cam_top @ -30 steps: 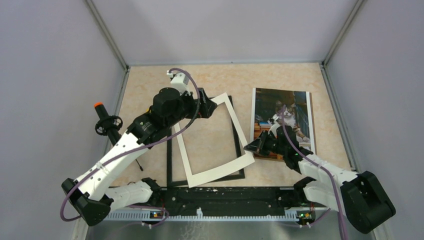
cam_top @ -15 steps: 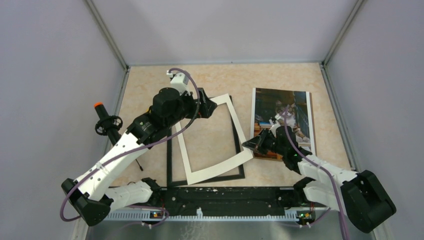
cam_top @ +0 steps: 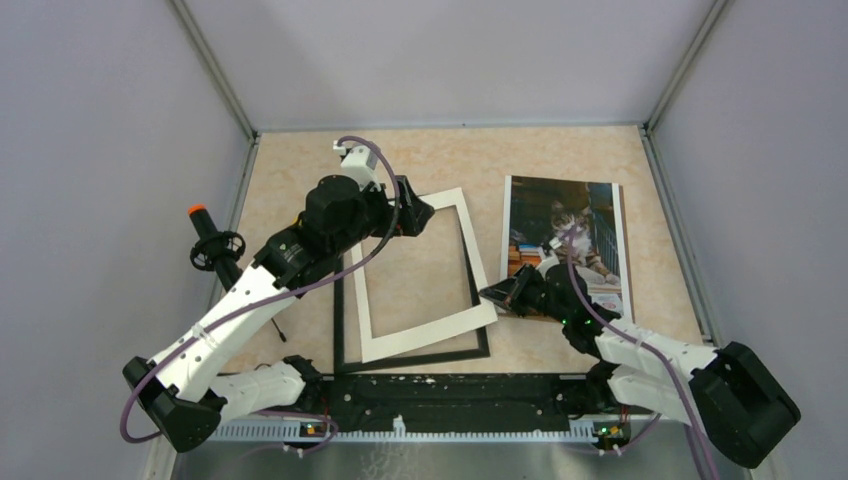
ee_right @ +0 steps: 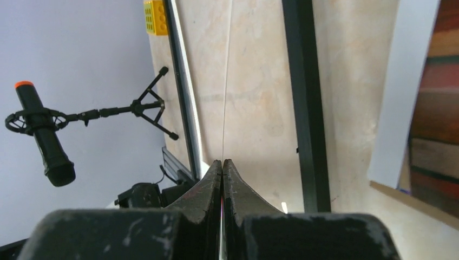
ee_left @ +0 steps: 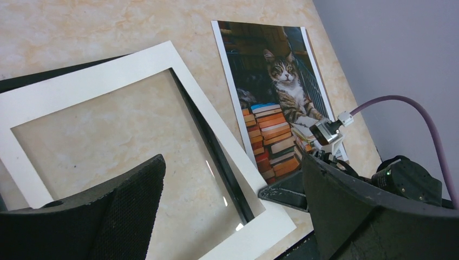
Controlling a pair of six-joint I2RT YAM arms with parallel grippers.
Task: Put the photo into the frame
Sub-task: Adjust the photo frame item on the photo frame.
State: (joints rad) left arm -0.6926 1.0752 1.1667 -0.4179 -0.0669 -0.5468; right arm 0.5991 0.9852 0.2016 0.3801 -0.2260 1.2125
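Right tool [cam_top: 490, 293] clenched on the near right corner of a white mat [cam_top: 425, 335], askew over the frame [cam_top: 415, 358] flat on the counter [cam_top: 450, 160]. Left tool [cam_top: 418, 215] spread wide above the mat's far left corner. Cat photo [cam_top: 565, 245] face up on the counter, just right of the frame.

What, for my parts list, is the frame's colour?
Black; the frame shows best in the top external view.
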